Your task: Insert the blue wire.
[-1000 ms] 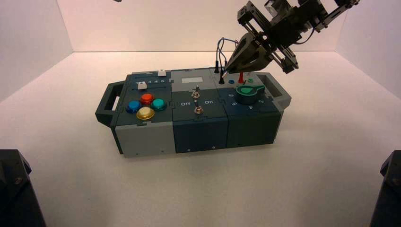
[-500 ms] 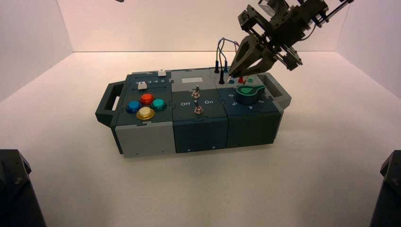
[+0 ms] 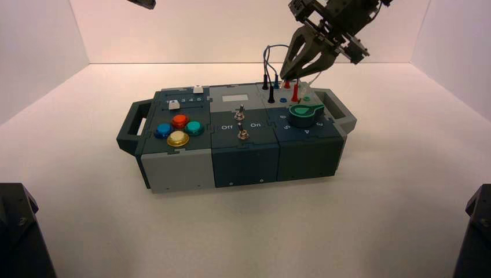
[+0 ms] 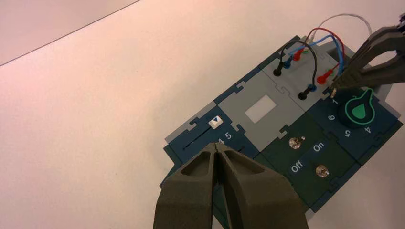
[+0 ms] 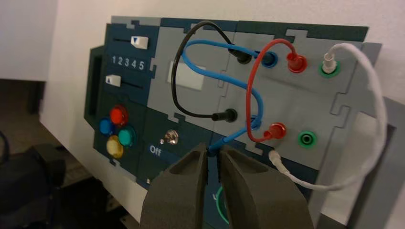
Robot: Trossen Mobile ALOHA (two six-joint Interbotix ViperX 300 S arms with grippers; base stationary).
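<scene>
The blue wire [image 5: 222, 77] is clamped near one end between the fingertips of the right end effector [image 5: 213, 149], above the box [image 5: 305, 109]; the plug at that end is hidden by the grip. The other end is seated in the far blue socket [image 5: 268, 59]. The near blue socket [image 5: 255, 122] is partly covered by the wire's loop. The left end effector [image 4: 216, 145], its fingers pressed together, is mostly cut off in the high view, and part of the box is blocked by it in its wrist view.
</scene>
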